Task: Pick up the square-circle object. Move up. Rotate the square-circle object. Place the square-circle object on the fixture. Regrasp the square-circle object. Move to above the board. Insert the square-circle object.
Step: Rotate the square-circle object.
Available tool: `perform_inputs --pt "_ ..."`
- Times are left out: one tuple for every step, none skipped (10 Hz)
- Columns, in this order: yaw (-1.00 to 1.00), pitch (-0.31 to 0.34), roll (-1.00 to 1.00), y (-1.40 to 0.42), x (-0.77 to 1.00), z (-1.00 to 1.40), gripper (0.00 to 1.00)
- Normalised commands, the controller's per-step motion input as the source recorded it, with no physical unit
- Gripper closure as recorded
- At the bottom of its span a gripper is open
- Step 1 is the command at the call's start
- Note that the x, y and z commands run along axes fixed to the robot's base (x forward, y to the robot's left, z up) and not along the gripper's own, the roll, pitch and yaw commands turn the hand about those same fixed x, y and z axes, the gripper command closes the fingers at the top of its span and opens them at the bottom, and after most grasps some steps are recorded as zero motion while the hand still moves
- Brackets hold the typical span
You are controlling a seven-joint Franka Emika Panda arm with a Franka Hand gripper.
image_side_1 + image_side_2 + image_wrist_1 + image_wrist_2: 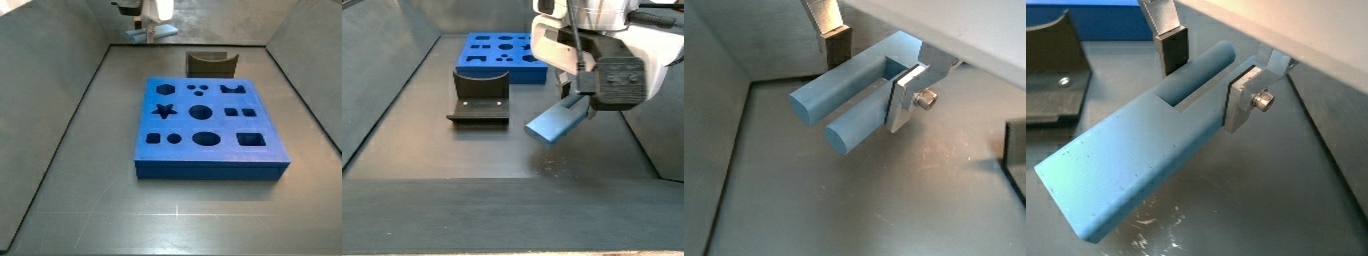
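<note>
The two-finger silver gripper [1207, 72] is clamped on one end of the slim pale blue-grey peg, the square-circle object [560, 117], holding it tilted in the air at centre right of a side view, clear of the floor, probably for turning before it goes onto the dark notched fixture [480, 94]. The thick bright-blue board [210, 128] with shaped holes lies untouched mid-frame in a side view. No brand, label or writing can be read anywhere.
</note>
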Motion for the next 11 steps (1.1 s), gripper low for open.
perform_inputs --pt "-1.00 0.000 0.00 0.01 0.00 0.01 1.00" --pt "-1.00 0.000 0.00 0.01 0.00 0.00 1.00" --pt "-1.00 0.000 0.00 0.01 0.00 0.00 1.00" --pt "-1.00 0.000 0.00 0.01 0.00 0.00 1.00" --pt "-1.00 0.000 0.00 0.01 0.00 0.00 1.00" --pt "-1.00 0.000 0.00 0.01 0.00 0.00 1.00" --pt "-1.00 0.000 0.00 0.01 0.00 0.00 1.00" --pt "-1.00 0.000 0.00 0.01 0.00 0.00 1.00" --pt "-1.00 0.000 0.00 0.01 0.00 0.00 1.00" --pt "-1.00 0.000 0.00 0.01 0.00 0.00 1.00" --pt "-1.00 0.000 0.00 0.01 0.00 0.00 1.00"
